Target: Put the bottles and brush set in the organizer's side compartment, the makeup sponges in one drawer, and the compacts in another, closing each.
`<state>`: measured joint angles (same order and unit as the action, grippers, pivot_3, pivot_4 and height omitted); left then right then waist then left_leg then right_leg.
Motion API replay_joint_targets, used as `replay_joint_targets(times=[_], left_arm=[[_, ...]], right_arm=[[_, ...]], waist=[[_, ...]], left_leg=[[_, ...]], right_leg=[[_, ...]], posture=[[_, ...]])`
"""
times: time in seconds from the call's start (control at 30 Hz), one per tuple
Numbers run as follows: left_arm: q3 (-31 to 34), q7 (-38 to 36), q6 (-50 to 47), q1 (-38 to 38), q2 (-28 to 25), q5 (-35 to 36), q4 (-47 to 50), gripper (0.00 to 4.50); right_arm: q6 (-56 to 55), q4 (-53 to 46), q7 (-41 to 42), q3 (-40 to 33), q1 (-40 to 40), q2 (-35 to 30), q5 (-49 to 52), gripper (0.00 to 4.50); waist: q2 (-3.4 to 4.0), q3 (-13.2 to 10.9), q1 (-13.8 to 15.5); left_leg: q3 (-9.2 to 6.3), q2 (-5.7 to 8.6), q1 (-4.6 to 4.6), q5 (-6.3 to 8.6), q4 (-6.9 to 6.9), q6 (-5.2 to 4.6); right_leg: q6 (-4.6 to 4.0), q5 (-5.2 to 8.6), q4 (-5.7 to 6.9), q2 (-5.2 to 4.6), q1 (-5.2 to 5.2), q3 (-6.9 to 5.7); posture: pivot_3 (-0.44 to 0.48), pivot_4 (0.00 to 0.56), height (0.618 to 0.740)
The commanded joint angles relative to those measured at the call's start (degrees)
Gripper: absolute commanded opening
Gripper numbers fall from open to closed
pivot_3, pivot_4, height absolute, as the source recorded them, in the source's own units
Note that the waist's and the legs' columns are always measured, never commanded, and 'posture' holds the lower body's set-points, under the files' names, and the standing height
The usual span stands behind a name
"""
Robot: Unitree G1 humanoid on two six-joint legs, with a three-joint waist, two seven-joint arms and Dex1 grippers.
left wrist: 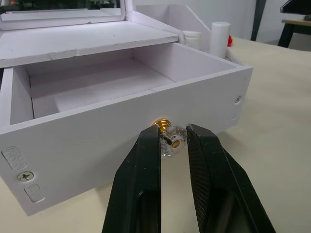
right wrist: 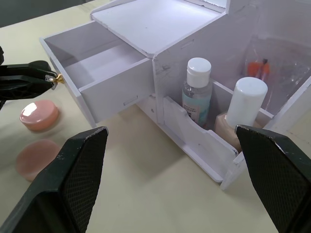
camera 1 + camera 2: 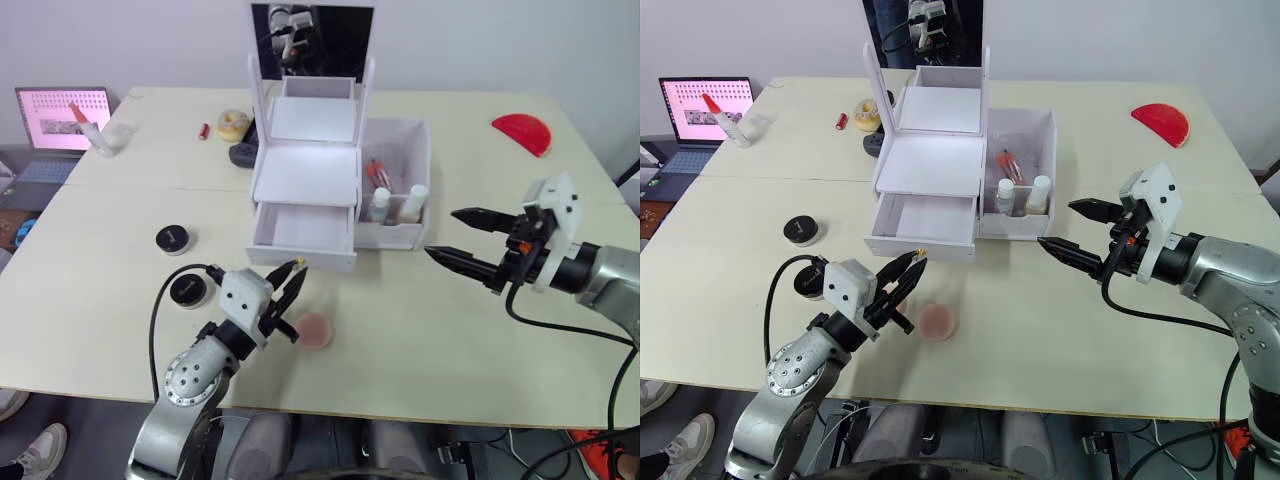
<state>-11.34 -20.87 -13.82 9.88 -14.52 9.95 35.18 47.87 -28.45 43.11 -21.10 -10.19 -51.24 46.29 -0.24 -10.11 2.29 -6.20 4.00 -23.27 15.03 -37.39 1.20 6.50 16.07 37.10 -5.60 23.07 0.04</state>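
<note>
The white organizer (image 3: 305, 175) stands mid-table with its lower drawer (image 3: 300, 228) pulled out and empty. My left gripper (image 1: 173, 133) is slightly open at that drawer's gold knob (image 1: 173, 139). Two white-capped bottles (image 2: 198, 92) (image 2: 245, 109) stand upright in the side compartment (image 3: 425, 150), and the brush set (image 3: 375, 172) lies behind them. Two pink makeup sponges (image 2: 39, 115) (image 2: 36, 155) lie on the table in front of the drawer, beside the left gripper. Two black compacts (image 3: 174, 239) (image 3: 188, 290) rest left of the organizer. My right gripper (image 3: 442, 232) hovers open and holds nothing, to the right of the side compartment.
A red semicircular piece (image 3: 522, 130) lies at the far right. At the far left are a laptop (image 3: 62, 120) and a pink-tipped white tube (image 3: 100, 135). A yellowish roll (image 3: 233, 124) and a black item (image 3: 242, 155) sit behind the organizer's left side.
</note>
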Motion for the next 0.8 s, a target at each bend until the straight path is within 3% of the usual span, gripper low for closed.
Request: replay_joint_targets(times=[0.03, 0.2, 0.23, 0.4, 0.53, 0.63, 0.8], left_arm=[[-1.31, -0.81, -0.82, 0.33, -0.34, 0.78, 1.61, 1.68], [0.45, -2.04, -1.78, 1.29, -2.33, 2.2, 3.24, 4.27], [0.92, -2.28, -2.03, 1.43, -2.73, 2.56, 3.58, 4.46], [7.38, -5.46, -4.28, 4.4, -7.02, 7.8, 6.43, 4.46], [23.03, -17.11, -7.8, 7.76, -16.49, 23.21, 4.54, 4.46], [31.95, -26.69, -10.37, 7.69, -24.55, 30.56, -1.99, 4.46], [37.19, -41.81, -6.74, 1.94, -36.88, 27.84, -24.27, 4.46]], right_arm=[[-0.76, -0.91, -0.05, -1.39, -0.82, -0.71, 0.46, 4.5], [-0.59, -1.11, -0.28, -1.9, -0.6, -0.68, 0.73, 4.5], [-0.57, -1.11, -0.28, -1.95, -0.59, -0.68, 0.77, 4.5], [-0.51, -1.64, -0.41, -2.57, 0.24, -0.4, 1.16, 4.5], [-0.67, -2.73, 0.46, -6.77, 4.75, -0.02, 2.13, 4.5], [-0.87, -3.33, 1.82, -12.39, 9.39, 0.45, 3.9, 4.5], [-2.61, -2.17, 7.37, -24.54, 22.15, 1.64, 3.5, 4.5]], waist=[[0.0, 0.0, -0.03], [0.0, 0.0, -0.14], [0.0, 0.0, -0.15], [-0.01, -0.01, -0.15], [0.01, -0.01, -0.04], [0.08, -0.01, 0.11], [0.08, -0.02, -0.13]], left_leg=[[0.0, 0.0, 0.0, 0.0, 0.0, 0.0], [0.0, -0.02, 0.01, 0.0, 0.02, 0.0], [0.0, -0.02, 0.01, 0.0, 0.02, 0.0], [0.0, -0.03, 0.0, 0.0, 0.03, 0.0], [-0.01, -0.11, 0.01, 0.0, 0.1, 0.0], [-0.04, -0.12, 0.01, -0.01, 0.09, 0.02], [0.01, -0.07, 0.05, 0.0, 0.1, 0.01]], right_leg=[[0.0, 0.0, 0.0, 0.0, 0.0, 0.0], [0.0, 0.0, 0.01, 0.01, 0.01, 0.0], [0.0, 0.0, 0.01, 0.01, 0.01, 0.0], [-0.01, 0.01, 0.0, 0.0, 0.01, 0.0], [-0.04, 0.02, 0.0, 0.04, 0.07, -0.01], [-0.22, 0.12, -0.02, 0.04, 0.02, -0.08], [-0.22, 0.12, -0.06, 0.04, -0.04, -0.08]], posture=[[0.0, 0.15, 0.74], [0.0, 0.15, 0.74], [0.0, 0.15, 0.74], [0.0, 0.15, 0.74], [0.0, 0.15, 0.74], [0.0, 0.15, 0.74], [0.0, 0.15, 0.74]])
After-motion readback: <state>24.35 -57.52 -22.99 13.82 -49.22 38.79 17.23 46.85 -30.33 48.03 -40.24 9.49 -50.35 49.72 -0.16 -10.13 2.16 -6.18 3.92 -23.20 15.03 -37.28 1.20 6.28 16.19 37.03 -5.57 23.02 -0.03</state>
